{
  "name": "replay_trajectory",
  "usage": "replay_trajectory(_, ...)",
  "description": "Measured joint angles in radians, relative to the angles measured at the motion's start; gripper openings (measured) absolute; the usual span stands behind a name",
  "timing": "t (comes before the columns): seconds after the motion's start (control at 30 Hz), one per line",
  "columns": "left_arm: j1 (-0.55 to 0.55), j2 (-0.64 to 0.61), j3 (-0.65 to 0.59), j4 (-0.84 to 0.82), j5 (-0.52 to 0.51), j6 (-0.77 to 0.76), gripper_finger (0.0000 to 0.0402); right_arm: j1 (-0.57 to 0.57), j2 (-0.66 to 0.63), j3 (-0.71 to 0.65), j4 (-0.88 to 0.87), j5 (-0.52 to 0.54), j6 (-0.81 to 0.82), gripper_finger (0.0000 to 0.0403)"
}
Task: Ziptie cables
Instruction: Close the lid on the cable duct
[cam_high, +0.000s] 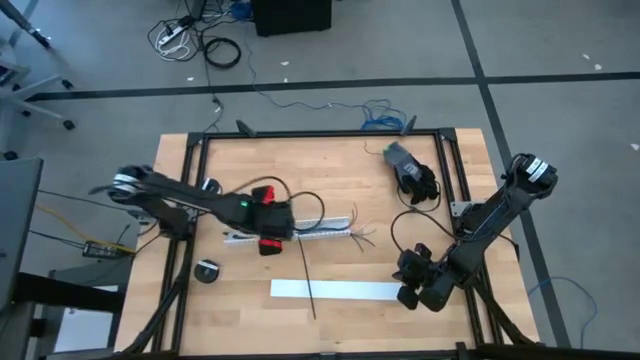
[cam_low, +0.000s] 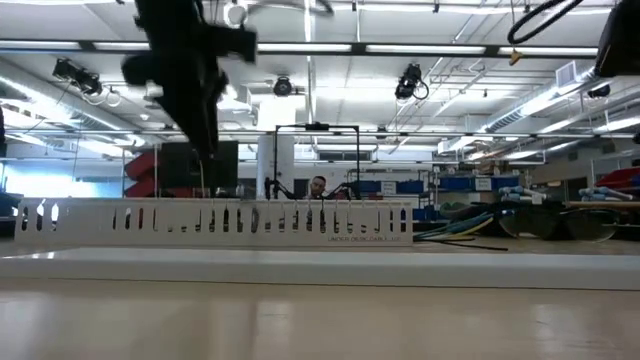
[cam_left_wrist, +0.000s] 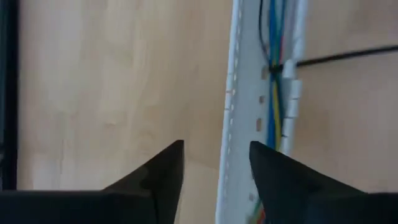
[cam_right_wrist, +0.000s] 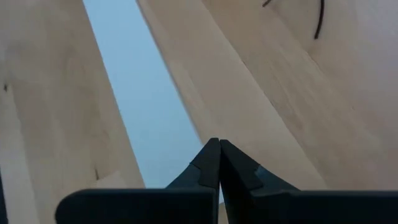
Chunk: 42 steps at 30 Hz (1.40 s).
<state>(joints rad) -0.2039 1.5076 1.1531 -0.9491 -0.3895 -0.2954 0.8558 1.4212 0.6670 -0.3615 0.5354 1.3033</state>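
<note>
Start at your left: the left gripper (cam_high: 268, 222) hangs over the near end of the white channel (cam_high: 310, 232), and in its wrist view the fingers (cam_left_wrist: 163, 171) stand apart with nothing between them, bare wood showing in the gap. The channel's wall runs just beside one fingertip, so the cables (cam_left_wrist: 274, 93) lie off to one side of the jaws, not between them. Their long axis follows the channel, running away from the jaws, so I'd say your next reach has to shift sideways across the channel wall.

Look at the bundle itself: thin blue, yellow and dark strands packed in the trough, with a black band cinched round them and the ziptie (cam_left_wrist: 348, 56) tail sticking out across the wood. From above, the coloured ends fan out past the channel's far end.

Further right, the right gripper (cam_high: 408, 280) waits near the front edge, clenched tight on nothing, beside a white strip (cam_high: 333, 290). Your left arm is clearly the nearer one.
</note>
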Motion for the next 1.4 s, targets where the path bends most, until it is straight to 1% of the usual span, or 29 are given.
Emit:
replay_trajectory(0.1, -0.04, -0.124, -0.012, 0.025, 0.059, -0.121, 0.0177, 0.001, 0.0, -0.043, 0.068, -0.002, 0.011, 0.0002)
replay_trajectory(0.23, -0.13, -0.281, -0.074, 0.098, 0.101, -0.398, 0.0177, 0.002, 0.0, -0.072, 0.129, -0.001, -0.021, 0.0001)
replay_trajectory(0.3, -0.187, -0.344, -0.114, 0.18, 0.113, -0.529, 0.0177, 0.002, 0.0, -0.072, 0.13, 0.007, -0.039, 0.0001)
replay_trajectory(0.4, -0.265, -0.394, -0.196, 0.346, 0.113, -0.659, 0.0177, 0.002, 0.0, -0.064, 0.139, 0.01, -0.053, 0.0001)
replay_trajectory(0.5, -0.326, -0.394, -0.285, 0.49, 0.113, -0.747, 0.0177, 0.008, 0.0, -0.064, 0.142, -0.012, -0.008, 0.0)
replay_trajectory(0.63, -0.38, -0.355, -0.435, 0.699, 0.113, -0.837, 0.0177, 0.043, 0.0, -0.064, 0.14, -0.036, 0.094, 0.0)
replay_trajectory(0.73, -0.407, -0.334, -0.553, 0.903, 0.111, -0.899, 0.0177, 0.084, 0.0, -0.064, 0.13, -0.039, 0.18, 0.0)
replay_trajectory(0.87, -0.427, -0.3, -0.699, 1.156, 0.11, -1.044, 0.0177, 0.127, 0.0, -0.064, 0.124, -0.04, 0.27, 0.0)
replay_trajectory(1.0, -0.44, -0.269, -0.796, 1.337, 0.11, -1.189, 0.0177, 0.146, 0.0, -0.064, 0.131, -0.042, 0.308, 0.0)
replay_trajectory(1.07, -0.441, -0.257, -0.817, 1.382, 0.112, -1.235, 0.0177, 0.147, 0.0, -0.064, 0.139, -0.054, 0.308, 0.0002)
replay_trajectory(1.17, -0.445, -0.257, -0.821, 1.384, 0.11, -1.26, 0.0177, 0.146, 0.0, -0.064, 0.139, -0.083, 0.304, 0.0008)
replay_trajectory(1.3, -0.456, -0.257, -0.821, 1.356, 0.115, -1.285, 0.0177, 0.146, 0.0, -0.064, 0.141, -0.105, 0.304, 0.0022)
replay_trajectory(1.4, -0.47, -0.257, -0.821, 1.306, 0.115, -1.286, 0.0177, 0.146, 0.0, -0.064, 0.143, -0.139, 0.32, 0.0039)
